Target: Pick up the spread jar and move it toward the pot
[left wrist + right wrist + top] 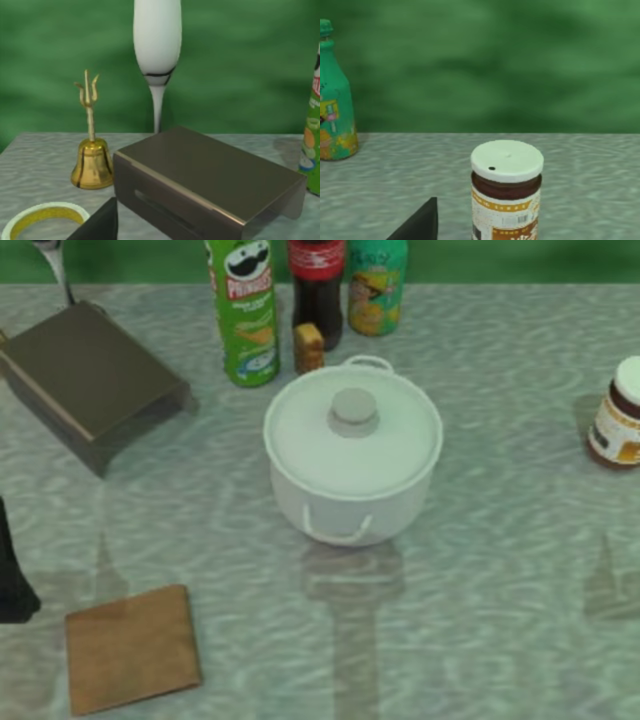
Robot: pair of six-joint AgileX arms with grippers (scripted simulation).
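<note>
**Spread jar upright at the right edge, pot mid-table**

Nearest us, a brown board [132, 648] lies by the table's [500, 620] front-left corner. Our left arm [12, 580] shows only at the left edge; we cannot tell how either arm's jaws stand. The pot [352, 458] sits mid-table. The spread jar [618, 416] stands well apart at the right edge, untouched. Farther back, a grey box [88, 380] sits left.

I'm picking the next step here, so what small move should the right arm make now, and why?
Probably ease the right gripper forward toward the spread jar. The jar stands upright and untouched at the table's right edge, well apart from the pot, and the right wrist view shows it close ahead with nothing around it yet. The left arm sits at the left edge.
</note>
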